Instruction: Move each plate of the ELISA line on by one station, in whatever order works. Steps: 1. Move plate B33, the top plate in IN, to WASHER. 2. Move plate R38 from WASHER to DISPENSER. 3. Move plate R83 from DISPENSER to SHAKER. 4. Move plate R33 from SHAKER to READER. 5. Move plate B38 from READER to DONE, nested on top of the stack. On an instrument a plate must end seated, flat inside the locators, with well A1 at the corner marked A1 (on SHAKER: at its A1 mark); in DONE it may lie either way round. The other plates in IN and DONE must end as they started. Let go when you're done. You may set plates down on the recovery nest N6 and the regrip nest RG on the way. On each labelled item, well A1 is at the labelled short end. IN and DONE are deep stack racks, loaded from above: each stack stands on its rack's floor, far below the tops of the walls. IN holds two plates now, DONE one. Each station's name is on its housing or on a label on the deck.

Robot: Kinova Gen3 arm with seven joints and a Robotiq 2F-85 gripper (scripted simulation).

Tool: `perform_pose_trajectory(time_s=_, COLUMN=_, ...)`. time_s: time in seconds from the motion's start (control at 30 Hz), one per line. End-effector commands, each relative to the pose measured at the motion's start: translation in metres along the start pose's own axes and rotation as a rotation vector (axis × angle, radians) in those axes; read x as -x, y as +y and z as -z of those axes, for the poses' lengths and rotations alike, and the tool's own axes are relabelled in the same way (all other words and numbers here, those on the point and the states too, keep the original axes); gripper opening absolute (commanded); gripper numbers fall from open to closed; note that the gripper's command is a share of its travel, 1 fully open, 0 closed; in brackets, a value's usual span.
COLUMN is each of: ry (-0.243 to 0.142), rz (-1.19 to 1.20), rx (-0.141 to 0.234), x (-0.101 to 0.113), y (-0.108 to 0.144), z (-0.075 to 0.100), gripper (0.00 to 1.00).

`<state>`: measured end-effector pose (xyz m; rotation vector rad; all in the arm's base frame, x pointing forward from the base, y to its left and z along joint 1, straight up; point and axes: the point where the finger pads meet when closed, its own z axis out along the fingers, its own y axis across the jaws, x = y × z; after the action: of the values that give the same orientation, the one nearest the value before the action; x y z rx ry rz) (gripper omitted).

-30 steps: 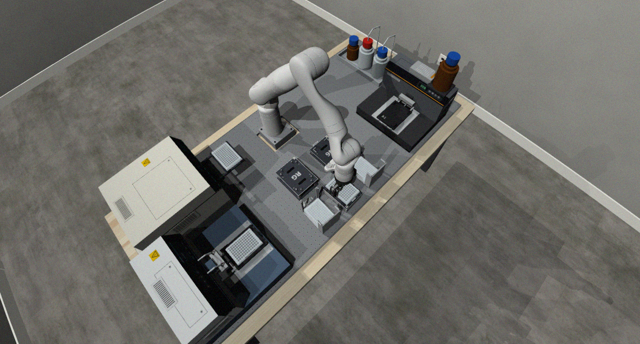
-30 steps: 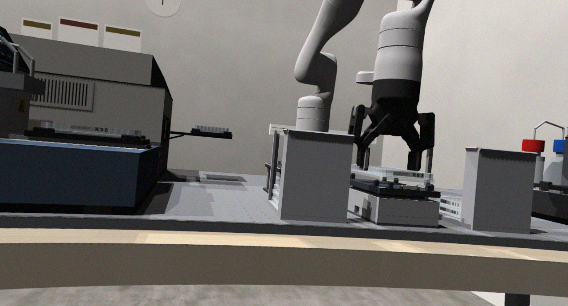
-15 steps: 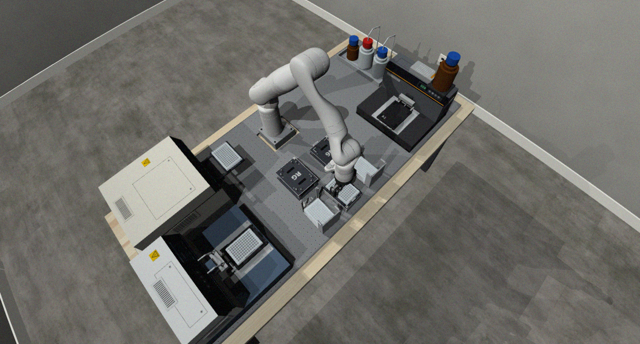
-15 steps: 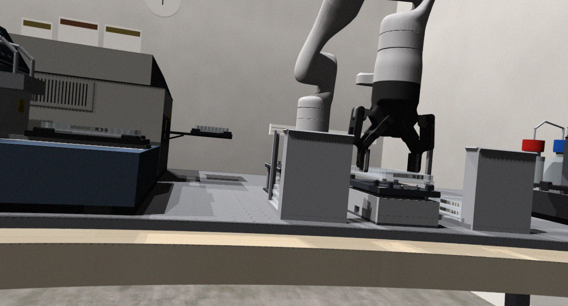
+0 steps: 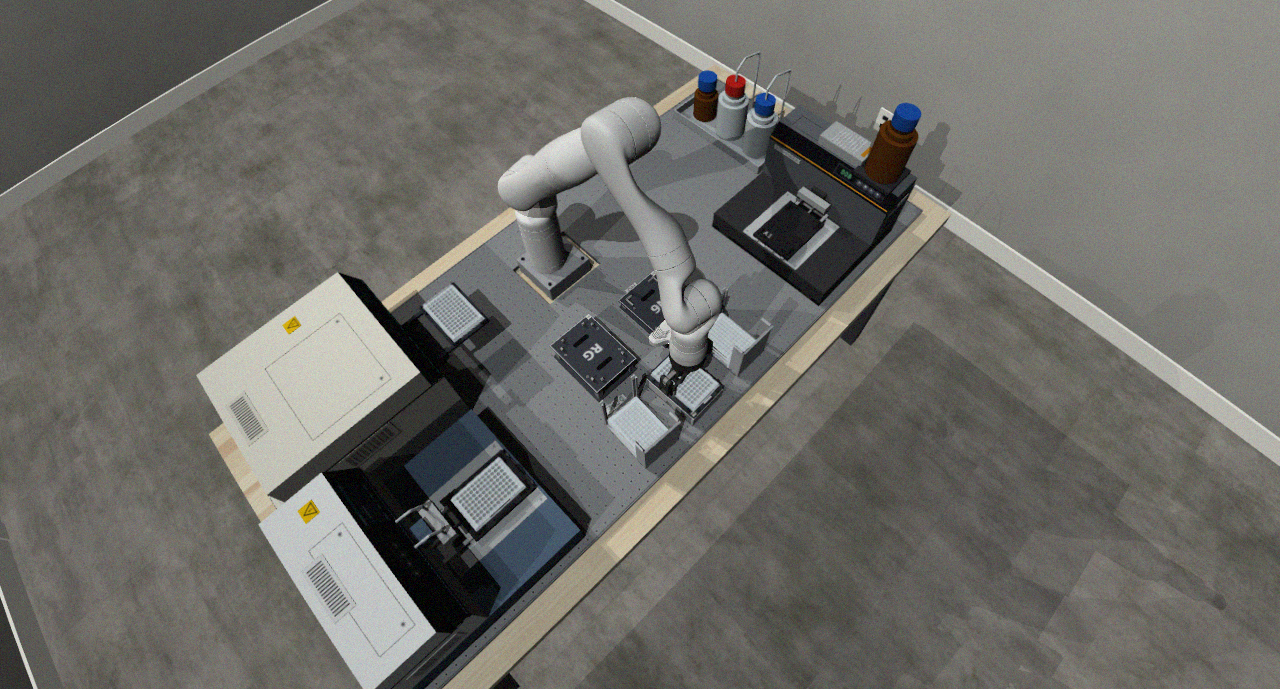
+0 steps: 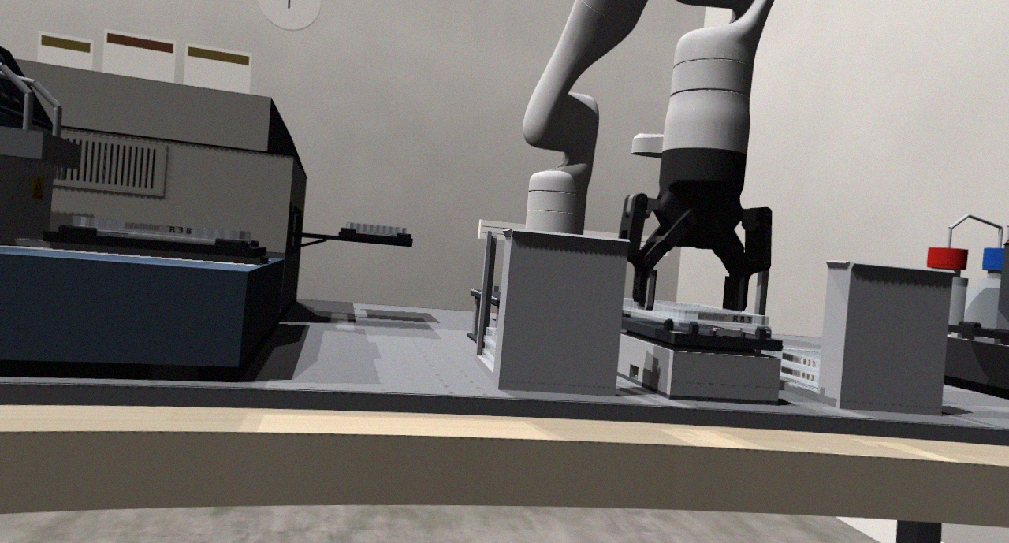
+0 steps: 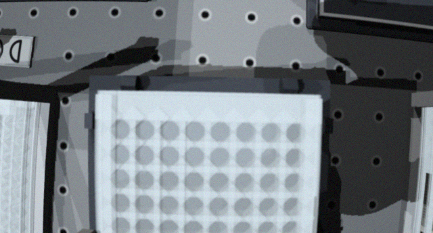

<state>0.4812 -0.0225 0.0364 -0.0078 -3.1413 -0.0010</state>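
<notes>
My gripper (image 5: 687, 376) (image 6: 690, 306) is shut on plate R83 (image 5: 699, 389) (image 6: 742, 319) (image 7: 210, 104), with its fingers at the long sides. The plate is level, low over the dark nest of the shaker (image 6: 723, 377); I cannot tell whether it is fully seated. Plate R38 (image 5: 489, 492) (image 6: 180, 230) lies on the blue-fronted instrument. Another plate (image 5: 453, 312) (image 6: 374, 229) lies on the extended tray; its label is unreadable. Plates (image 5: 732, 337) (image 6: 806, 367) stand low in the rack on the right. A plate (image 5: 638, 423) shows in the rack on the left.
Tall rack walls (image 6: 560, 314) (image 6: 890, 339) flank the shaker. The nest RG (image 5: 595, 354) stands behind the left rack; a second nest is partly hidden by my arm. The black instrument (image 5: 787, 228) carries an empty plate carrier, with bottles behind.
</notes>
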Motion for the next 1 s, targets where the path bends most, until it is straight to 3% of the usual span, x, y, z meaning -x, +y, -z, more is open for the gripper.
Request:
perform_pose_trajectory(time_s=0.0, ry=-0.002, rz=0.0, rx=0.0, x=0.0007, y=0.0, z=-0.0002, gripper=0.94)
perform_pose_trajectory(time_s=0.63, ry=-0.002, rz=0.0, rx=0.0, x=0.0007, y=0.0, z=-0.0028, gripper=0.94)
perform_pose_trajectory(time_s=0.67, ry=-0.002, rz=0.0, rx=0.0, x=0.0007, y=0.0, z=-0.0028, gripper=1.0)
perform_pose_trajectory(time_s=0.97, ry=-0.002, rz=0.0, rx=0.0, x=0.0007, y=0.0, z=-0.0028, gripper=1.0)
